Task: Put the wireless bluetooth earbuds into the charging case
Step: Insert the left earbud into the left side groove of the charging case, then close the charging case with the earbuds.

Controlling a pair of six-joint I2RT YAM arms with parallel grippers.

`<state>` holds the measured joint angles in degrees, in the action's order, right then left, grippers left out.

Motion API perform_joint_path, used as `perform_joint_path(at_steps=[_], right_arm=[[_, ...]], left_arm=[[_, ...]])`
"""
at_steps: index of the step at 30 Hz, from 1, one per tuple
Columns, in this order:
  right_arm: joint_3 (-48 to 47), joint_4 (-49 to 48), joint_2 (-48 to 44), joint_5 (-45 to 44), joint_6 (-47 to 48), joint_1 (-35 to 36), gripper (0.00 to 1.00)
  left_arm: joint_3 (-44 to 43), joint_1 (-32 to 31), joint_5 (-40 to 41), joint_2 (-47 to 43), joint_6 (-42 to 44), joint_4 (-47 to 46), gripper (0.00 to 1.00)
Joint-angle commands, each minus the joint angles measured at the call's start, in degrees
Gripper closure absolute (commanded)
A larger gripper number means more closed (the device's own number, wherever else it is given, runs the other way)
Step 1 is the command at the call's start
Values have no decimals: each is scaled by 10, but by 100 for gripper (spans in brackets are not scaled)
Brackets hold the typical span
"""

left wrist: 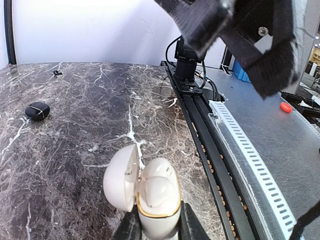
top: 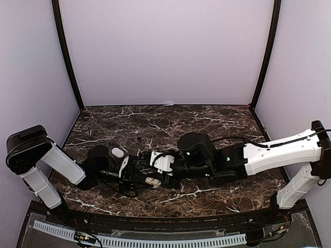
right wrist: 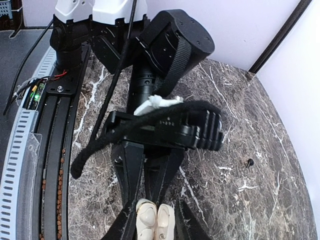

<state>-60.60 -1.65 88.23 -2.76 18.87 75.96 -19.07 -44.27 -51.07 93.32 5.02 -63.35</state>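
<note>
Firstly, far left on the marble table (top: 217,129): a white pebble case (top: 117,152), lying loose and not held.

Next, left gripper (left wrist: 157,231): jaws closed to the width of the charging case (left wrist: 159,200), clamping its lower body from both sides. The case is upright, with its lid (left wrist: 121,177) swung open to the left and a gold rim showing. Judged light, rigid, glossy and slippery. A flank grip low on the body suits it, clear of the hinge and wells.

Earbuds: none plainly identifiable. A rounded white form sits in the case mouth; bud or moulding, cannot tell. Judged tiny, feather-light, hard and slick, apt to squirt from a pinch. Best taken across the head, stem pointing down toward the well.

Right gripper (right wrist: 155,227): poised close over the case, fingers flanking a pale two-lobed shape. Whether parted or gripping, cannot tell.

To its right in the wrist view, well apart: a small black item (right wrist: 249,162), too small to name.
</note>
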Motion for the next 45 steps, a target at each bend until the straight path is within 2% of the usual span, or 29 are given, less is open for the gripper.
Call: perform_joint_path(at_steps=[1,7,10,12,15,16,26,37,39,42,45], right_arm=[[26,-32,-31,13,-57,-29,74],[64,-39,-43,63,-153,-105,74],[85,-51,-39,91,-191,-130,77],[97,-65,-34,105,-206,-136,83],[99,-75,-15,138,-211,-136,99],[95,-75,-5,150,-212,-136,100],[46,-97,69,262,-214,-131,100],[120,-179,-23,326,-191,-117,100],[120,-162,-31,307,-185,-116,100],[117,-124,-42,153,-190,-122,100],[126,-117,-67,74,-213,-150,100]], left_arm=[[17,-3,5,-27,17,-40,100],[30,-3,6,-41,25,-61,100],[42,-3,1,-47,27,-88,100],[53,-3,-4,-51,28,-119,100],[67,-3,-8,-53,29,-154,100],[67,-3,-8,-52,29,-156,100],[64,-4,-4,-51,28,-146,100],[34,-4,36,-50,24,-60,100],[35,-4,45,-51,16,-63,100],[47,4,99,-71,-20,-86,100],[53,56,155,-106,-127,-75,100]])
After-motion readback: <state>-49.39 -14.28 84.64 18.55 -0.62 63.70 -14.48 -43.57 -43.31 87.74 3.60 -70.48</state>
